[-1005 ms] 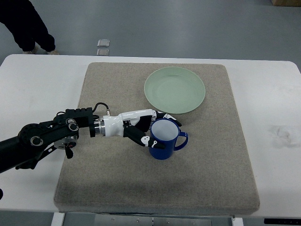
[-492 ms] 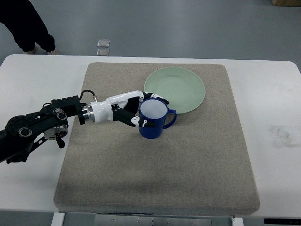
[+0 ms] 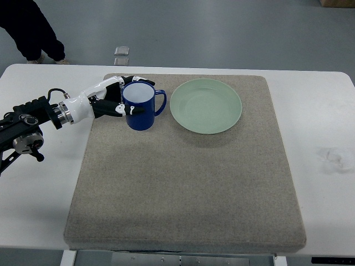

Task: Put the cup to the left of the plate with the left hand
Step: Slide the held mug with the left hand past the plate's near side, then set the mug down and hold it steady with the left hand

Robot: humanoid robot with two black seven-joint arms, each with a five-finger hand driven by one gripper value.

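Observation:
A blue cup [image 3: 141, 106] with a white inside stands upright just left of the pale green plate [image 3: 206, 105], its handle pointing right toward the plate. My left hand [image 3: 123, 98] is shut on the cup from its left side, fingers wrapped around the wall. The left arm comes in from the left edge. Whether the cup rests on the mat or hangs just above it I cannot tell. The right arm is out of view.
A large grey-brown mat [image 3: 183, 172] covers the white table [image 3: 39, 205]. A person's dark-clad legs [image 3: 30, 27] stand on the floor beyond the table's far left corner. A faint smudge [image 3: 333, 156] marks the table at right.
My left hand has carried the cup from the mat's middle, below the plate, up and leftward to the plate's left side. The arm has drawn back toward the left edge.

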